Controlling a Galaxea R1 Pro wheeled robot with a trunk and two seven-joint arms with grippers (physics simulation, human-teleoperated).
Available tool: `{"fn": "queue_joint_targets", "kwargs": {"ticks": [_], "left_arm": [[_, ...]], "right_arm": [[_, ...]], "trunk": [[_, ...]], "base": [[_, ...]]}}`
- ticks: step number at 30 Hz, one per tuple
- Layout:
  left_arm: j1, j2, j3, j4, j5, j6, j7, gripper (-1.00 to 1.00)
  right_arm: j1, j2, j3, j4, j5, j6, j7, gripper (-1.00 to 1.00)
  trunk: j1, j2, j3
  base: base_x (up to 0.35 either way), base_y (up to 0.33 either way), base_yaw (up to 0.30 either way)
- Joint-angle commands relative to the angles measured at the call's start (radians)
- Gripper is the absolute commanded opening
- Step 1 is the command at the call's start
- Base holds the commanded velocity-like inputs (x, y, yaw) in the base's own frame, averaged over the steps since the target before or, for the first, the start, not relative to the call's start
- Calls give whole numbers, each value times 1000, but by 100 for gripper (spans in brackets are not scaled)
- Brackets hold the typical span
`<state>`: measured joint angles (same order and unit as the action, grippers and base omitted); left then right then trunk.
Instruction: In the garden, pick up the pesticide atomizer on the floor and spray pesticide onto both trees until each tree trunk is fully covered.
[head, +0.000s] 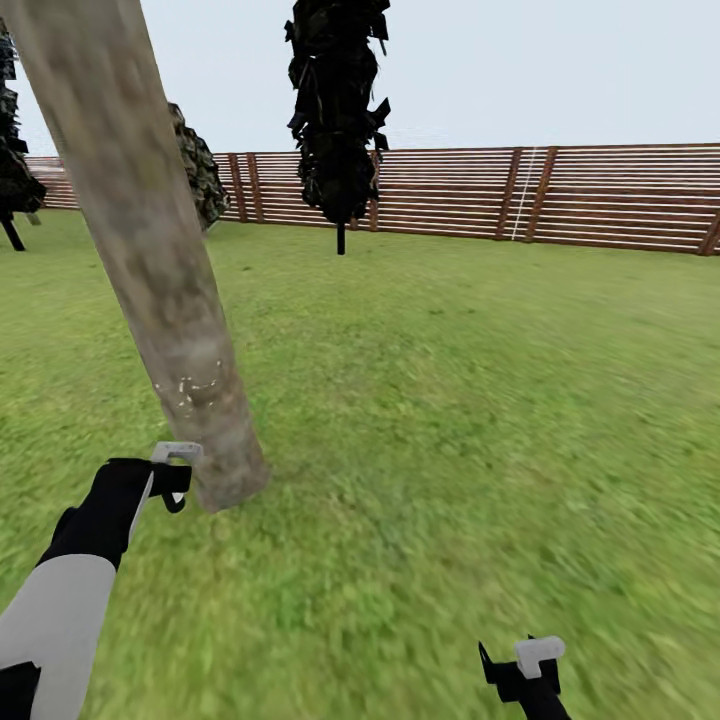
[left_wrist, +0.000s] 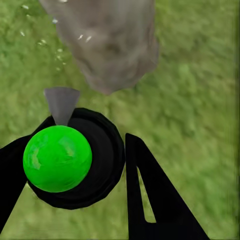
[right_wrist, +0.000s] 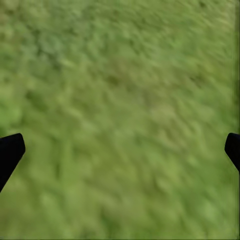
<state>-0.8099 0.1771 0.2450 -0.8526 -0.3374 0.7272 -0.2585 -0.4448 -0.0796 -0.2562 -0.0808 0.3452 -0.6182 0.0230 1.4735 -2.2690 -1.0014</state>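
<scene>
Left gripper clamped on atomizer beside the trunk base, nozzle toward bark; few pale specks there. Likely light, rigid, smooth; hold the body. Right gripper wide open, empty.

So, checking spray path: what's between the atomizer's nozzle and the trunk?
In the left wrist view, nothing solid between nozzle and trunk: only grass behind.

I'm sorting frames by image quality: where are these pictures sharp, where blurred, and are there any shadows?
Head view: fence and tree trunk fairly crisp, near grass smeared, flat light, no cast shadows. Left wrist view: green-topped atomizer in the left hand sharp, trunk base soft. Right wrist view: grass blurred throughout, right hand fingertips dark at the edges.
</scene>
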Motion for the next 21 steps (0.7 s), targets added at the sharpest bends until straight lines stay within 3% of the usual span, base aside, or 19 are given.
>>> {"fn": "queue_joint_targets", "kwargs": {"ticks": [1, 6, 11, 21], "left_arm": [[0, 0, 0, 0, 0, 0, 0, -100], [15, 7, 10, 5, -2, 0, 1, -100], [84, 22, 117, 9, -8, -11, -2, -100], [97, 10, 117, 9, -9, -13, -2, -100]], "right_arm": [[0, 0, 0, 0, 0, 0, 0, 100], [0, 0, 0, 0, 0, 0, -1, 100], [0, 0, 0, 0, 0, 0, -1, 100], [0, 0, 0, 0, 0, 0, -2, 100]], "trunk": [[0, 0, 0], [0, 0, 0], [0, 0, 0], [0, 0, 0]], "base": [[238, -192, 1], [240, -188, 0], [201, -146, 1], [11, -7, 227]]}}
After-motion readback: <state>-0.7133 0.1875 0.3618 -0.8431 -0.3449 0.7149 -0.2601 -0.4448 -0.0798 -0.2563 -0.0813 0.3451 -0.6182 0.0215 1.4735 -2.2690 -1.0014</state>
